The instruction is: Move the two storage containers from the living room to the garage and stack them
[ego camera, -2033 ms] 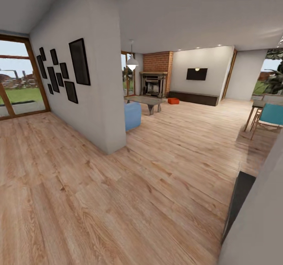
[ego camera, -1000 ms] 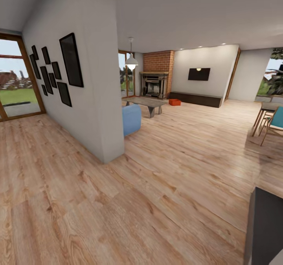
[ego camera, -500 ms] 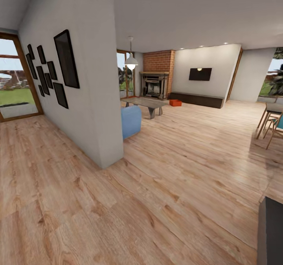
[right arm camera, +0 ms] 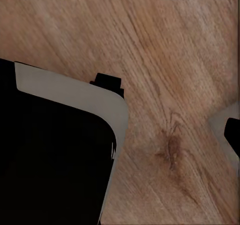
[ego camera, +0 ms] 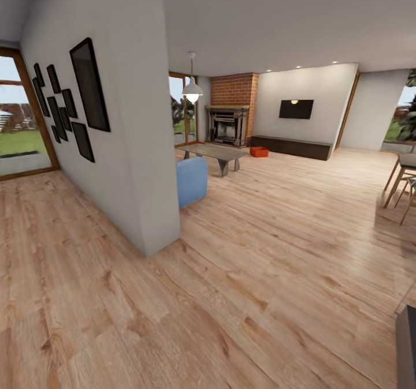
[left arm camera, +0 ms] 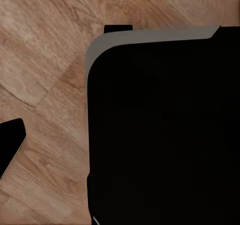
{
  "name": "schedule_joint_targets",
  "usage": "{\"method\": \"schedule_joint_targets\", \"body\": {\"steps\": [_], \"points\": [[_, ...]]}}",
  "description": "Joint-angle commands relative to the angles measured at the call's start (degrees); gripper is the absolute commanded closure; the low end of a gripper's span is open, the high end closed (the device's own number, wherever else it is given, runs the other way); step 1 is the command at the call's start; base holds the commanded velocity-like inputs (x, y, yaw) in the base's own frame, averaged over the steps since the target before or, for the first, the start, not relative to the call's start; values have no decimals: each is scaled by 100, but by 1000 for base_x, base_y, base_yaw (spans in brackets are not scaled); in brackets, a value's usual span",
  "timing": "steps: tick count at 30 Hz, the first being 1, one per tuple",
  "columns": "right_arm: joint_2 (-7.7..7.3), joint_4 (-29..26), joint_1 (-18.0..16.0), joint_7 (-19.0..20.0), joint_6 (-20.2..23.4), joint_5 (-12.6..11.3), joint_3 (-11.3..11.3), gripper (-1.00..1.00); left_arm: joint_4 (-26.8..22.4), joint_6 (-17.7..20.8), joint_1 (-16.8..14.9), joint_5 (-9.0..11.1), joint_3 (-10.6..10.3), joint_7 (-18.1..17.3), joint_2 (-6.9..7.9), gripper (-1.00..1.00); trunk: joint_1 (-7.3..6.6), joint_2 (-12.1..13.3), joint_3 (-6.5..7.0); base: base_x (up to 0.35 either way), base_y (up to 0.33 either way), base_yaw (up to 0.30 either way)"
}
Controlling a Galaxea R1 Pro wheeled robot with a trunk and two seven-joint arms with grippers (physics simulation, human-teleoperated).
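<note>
Though distant, one storage container [ego camera: 259, 152] looks clear.

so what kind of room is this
Most likely an open-plan living room in a house: a brick fireplace at the far end, a wall-mounted TV, and a low coffee table on wood-plank flooring.

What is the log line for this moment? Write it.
location: living room | storage container: far, on wood floor near fireplace | grippers: empty
</note>
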Motion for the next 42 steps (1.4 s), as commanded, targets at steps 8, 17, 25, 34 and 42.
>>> {"method": "schedule_joint_targets", "body": {"steps": [8, 17, 25, 34, 42], "points": [[-2, 15, -7, 33, -34, -60, 41, -100, -7, -9, 2, 3, 5, -1, 1, -100, 3, -2, -5, 322, 0, 0], [-2, 14, -11, 33, -33, -60, 41, -100, -7, -9, 1, 4, 16, -1, 1, -100, 3, -2, -5, 322, 0, -44], [-2, 15, -9, 33, -34, -61, 41, -100, -7, -9, 0, -1, 16, -1, 1, -100, 3, -2, -5, 322, 0, -237], [-2, 14, -8, 33, -32, -61, 41, -100, -7, -9, 2, 0, 16, -2, 1, -100, 3, -2, -5, 323, 0, -242], [1, 15, -7, 33, -33, -60, 41, -100, -7, -9, 4, 0, 16, -2, 1, -100, 3, -2, -5, 323, 0, -242]]}}
